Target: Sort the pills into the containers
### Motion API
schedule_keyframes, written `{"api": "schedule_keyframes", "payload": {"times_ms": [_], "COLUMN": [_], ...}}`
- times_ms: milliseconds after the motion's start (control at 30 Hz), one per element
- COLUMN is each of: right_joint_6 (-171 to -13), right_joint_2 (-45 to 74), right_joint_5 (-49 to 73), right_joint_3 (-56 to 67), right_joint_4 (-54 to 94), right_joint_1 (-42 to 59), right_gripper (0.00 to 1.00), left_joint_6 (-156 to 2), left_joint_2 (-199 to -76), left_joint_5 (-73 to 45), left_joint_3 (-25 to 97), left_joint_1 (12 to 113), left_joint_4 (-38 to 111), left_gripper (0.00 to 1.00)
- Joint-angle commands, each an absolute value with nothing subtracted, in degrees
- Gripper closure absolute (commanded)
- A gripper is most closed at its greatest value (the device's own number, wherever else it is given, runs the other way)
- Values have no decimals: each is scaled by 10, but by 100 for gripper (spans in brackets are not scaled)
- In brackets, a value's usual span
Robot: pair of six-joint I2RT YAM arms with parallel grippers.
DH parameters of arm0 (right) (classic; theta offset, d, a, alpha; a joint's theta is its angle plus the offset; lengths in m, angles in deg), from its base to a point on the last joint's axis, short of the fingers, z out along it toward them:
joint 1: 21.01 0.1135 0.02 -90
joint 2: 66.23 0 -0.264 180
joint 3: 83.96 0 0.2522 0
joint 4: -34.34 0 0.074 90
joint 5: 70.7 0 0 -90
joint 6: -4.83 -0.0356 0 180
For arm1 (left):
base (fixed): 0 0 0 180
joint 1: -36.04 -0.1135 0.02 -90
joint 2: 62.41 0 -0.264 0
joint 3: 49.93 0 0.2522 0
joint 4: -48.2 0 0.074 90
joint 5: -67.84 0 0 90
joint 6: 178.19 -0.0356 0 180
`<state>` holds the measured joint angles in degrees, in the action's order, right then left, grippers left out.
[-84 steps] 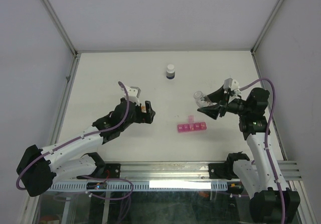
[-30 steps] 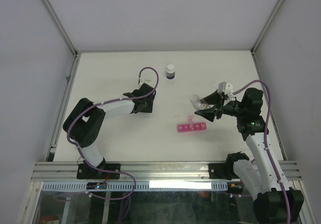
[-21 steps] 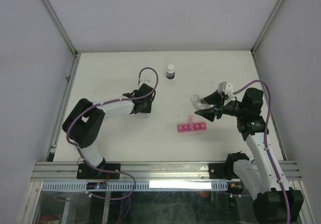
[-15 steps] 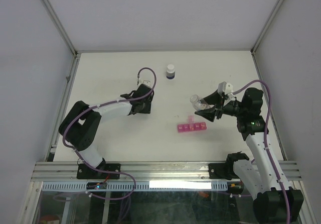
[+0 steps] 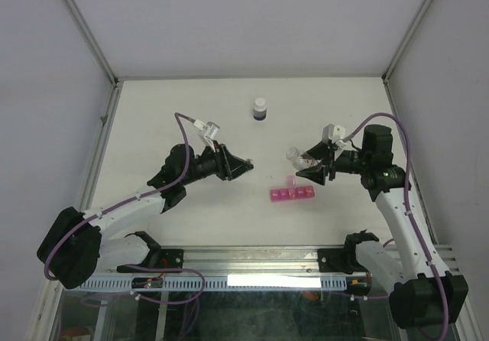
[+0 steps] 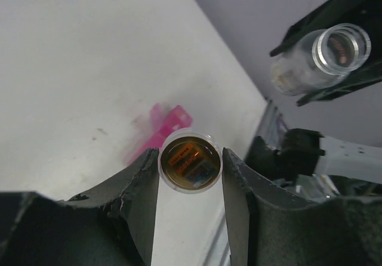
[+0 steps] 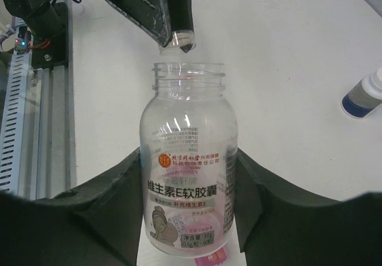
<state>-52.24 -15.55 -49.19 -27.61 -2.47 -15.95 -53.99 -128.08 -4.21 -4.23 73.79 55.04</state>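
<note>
**A:** Where does the pink pill organizer [image 5: 290, 195] lie from each tool?

**B:** It lies flat on the tabletop [image 5: 153, 119]. Seen from above, it is near the right tool [image 5: 312, 163], at about 7 o'clock from it. From the left tool [image 5: 243, 167] it sits at 4 o'clock and farther off, so the right arm is the nearer one. Its long axis runs 9 to 3, and one lid stands open on the 12 o'clock side.

**A:** And what do the tools hold?

**B:** The right tool is clamped around a clear bottle [image 7: 190, 164] with no cap on. Its mouth points toward 10 o'clock, away from the strip. The left tool pinches a small round cap [image 6: 190, 169] with a clear rim and orange inside. I cannot tell whether pills are in the bottle.

**A:** What does the next move turn on?

**B:** My judgement is that the mouth and the cap have to be lined up and brought together.

**A:** Any writing?

**B:** The bottle label reads 维生素E软胶囊, with a red round logo above it. Below that is a drawn face and small print that looks like 30g. The dark bottle with a white cap [image 5: 260, 109], well apart at 12 o'clock, shows nothing legible.
</note>
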Motion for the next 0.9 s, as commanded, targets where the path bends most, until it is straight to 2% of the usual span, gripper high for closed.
{"api": "schedule_keyframes", "payload": {"times_ms": [0,67,233,500,867], "right_joint_6": [-459,-451,-440,-446,-470], "right_joint_2": [-171,-176,-176,-145,-126], "right_joint_5": [-441,-421,-391,-319,-273], "right_joint_3": [-220,-217,-220,-220,-227], "right_joint_4": [-103,-116,-134,-124,-92], "right_joint_1": [-130,-119,-96,-36,10], "right_gripper": [100,100,100,100,100], "left_joint_6": [-421,-388,-340,-336,-319], "left_joint_2": [-1315,-1346,-1420,-1488,-1511], "left_joint_5": [112,142,166,140,126], "left_joint_3": [-70,-68,-40,-19,-9], "left_joint_1": [735,735,734,738,768], "left_joint_4": [812,895,983,1022,1037], "left_gripper": [87,87,87,87,87]}}
